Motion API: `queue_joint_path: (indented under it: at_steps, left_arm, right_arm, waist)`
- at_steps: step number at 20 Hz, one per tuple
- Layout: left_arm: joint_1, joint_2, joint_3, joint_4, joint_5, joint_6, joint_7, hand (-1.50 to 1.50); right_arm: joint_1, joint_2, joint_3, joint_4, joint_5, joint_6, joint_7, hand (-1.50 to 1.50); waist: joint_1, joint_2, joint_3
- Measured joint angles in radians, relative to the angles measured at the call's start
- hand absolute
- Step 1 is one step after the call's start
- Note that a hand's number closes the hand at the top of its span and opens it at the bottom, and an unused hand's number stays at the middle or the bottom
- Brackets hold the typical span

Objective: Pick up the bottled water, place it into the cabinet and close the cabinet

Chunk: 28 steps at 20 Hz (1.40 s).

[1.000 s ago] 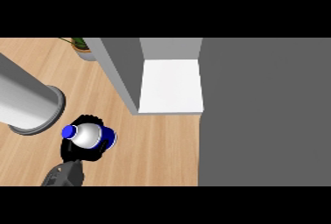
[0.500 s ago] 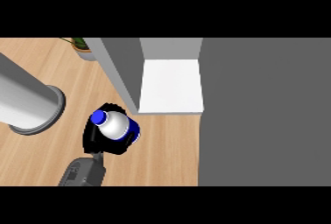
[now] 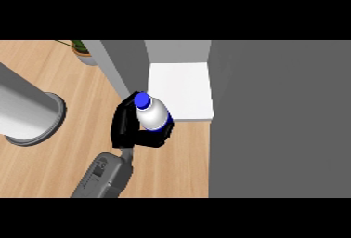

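A light wooden counter (image 3: 61,172) is seen from steeply above, its grain running up and down the view. A large grey cylinder (image 3: 24,116) with a flared base is stood on it, at the view's left edge. A potted plant (image 3: 82,50) is set on the wood above and to the right of the cylinder, close to the top of the scene. Further right of the cylinder, the wood is met by a grey cabinet wall (image 3: 123,65) and a white shelf (image 3: 179,90).

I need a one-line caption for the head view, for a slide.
Robot hand holds the bottled water at the edge of the open cabinet's white shelf, above the wooden counter.
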Motion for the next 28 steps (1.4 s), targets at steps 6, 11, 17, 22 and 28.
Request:
queue_joint_path:
  at_steps: [6, 11, 17, 22, 28]
  left_arm:
    - [-0.143, -0.001, -0.065, 0.083, -0.009, 0.186, 0.068, 1.5]
    - [-0.253, -0.001, -0.063, 0.212, -0.006, 0.246, 0.093, 1.5]
    - [-0.37, 0.0, -0.036, 0.377, 0.047, 0.254, 0.076, 1.5]
    - [-0.473, -0.001, -0.013, 0.522, 0.099, 0.255, 0.035, 1.5]
    - [-0.59, -0.001, 0.026, 0.691, 0.133, 0.266, -0.038, 1.5]
  right_arm:
    - [-0.022, -0.017, -0.008, 0.002, -0.014, -0.014, 0.011, -1.5]
    - [-0.022, -0.014, 0.0, 0.002, -0.025, -0.014, 0.018, -1.5]
    - [-0.027, -0.032, -0.025, 0.007, -0.044, -0.007, 0.026, -1.5]
    - [-0.043, -0.035, -0.016, 0.011, -0.058, -0.01, 0.035, -1.5]
    - [-0.049, -0.027, -0.01, 0.017, -0.069, 0.01, 0.034, -1.5]
  waist:
    - [-0.005, 0.002, 0.0]
    - [-0.01, 0.004, 0.0]
    - [-0.017, 0.007, -0.001]
    - [-0.025, 0.011, -0.001]
    - [-0.038, 0.015, -0.001]
